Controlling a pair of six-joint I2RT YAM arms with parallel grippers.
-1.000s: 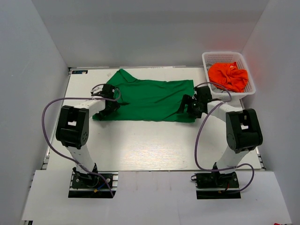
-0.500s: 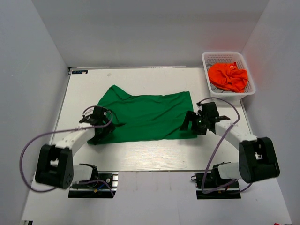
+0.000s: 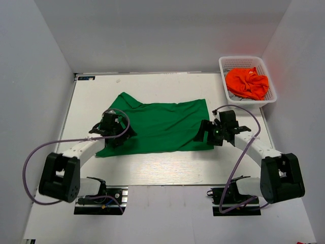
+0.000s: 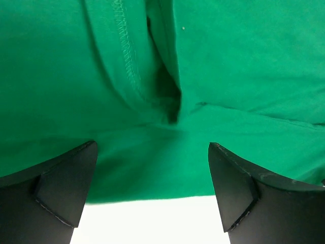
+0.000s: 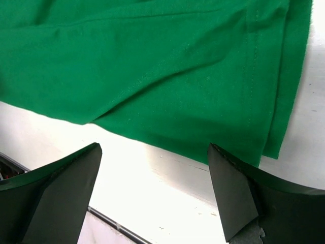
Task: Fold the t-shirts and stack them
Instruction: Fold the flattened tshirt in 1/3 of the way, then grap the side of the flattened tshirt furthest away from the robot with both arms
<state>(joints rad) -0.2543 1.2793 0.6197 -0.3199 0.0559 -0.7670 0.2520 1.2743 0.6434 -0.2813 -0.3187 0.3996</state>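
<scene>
A deep green t-shirt (image 3: 160,124) lies spread flat across the middle of the white table (image 3: 152,168). My left gripper (image 3: 112,133) hovers open over its left end, where the cloth (image 4: 167,76) shows a hemmed fold and its near edge. At the shirt's right end my right gripper (image 3: 207,133) stands open above the near corner of the cloth (image 5: 167,76). Neither holds anything. A bright orange t-shirt (image 3: 247,83) sits crumpled in the basket.
A white lattice basket (image 3: 227,62) stands at the back right corner of the table. Grey walls close in on the left, back and right. Purple cables loop from both arms. The table's front edge (image 5: 106,221) lies close under the right gripper.
Over the second both arms swung toward the near side, and the green shirt slid nearer with them. In the last half second the left gripper moved slightly inward over the cloth.
</scene>
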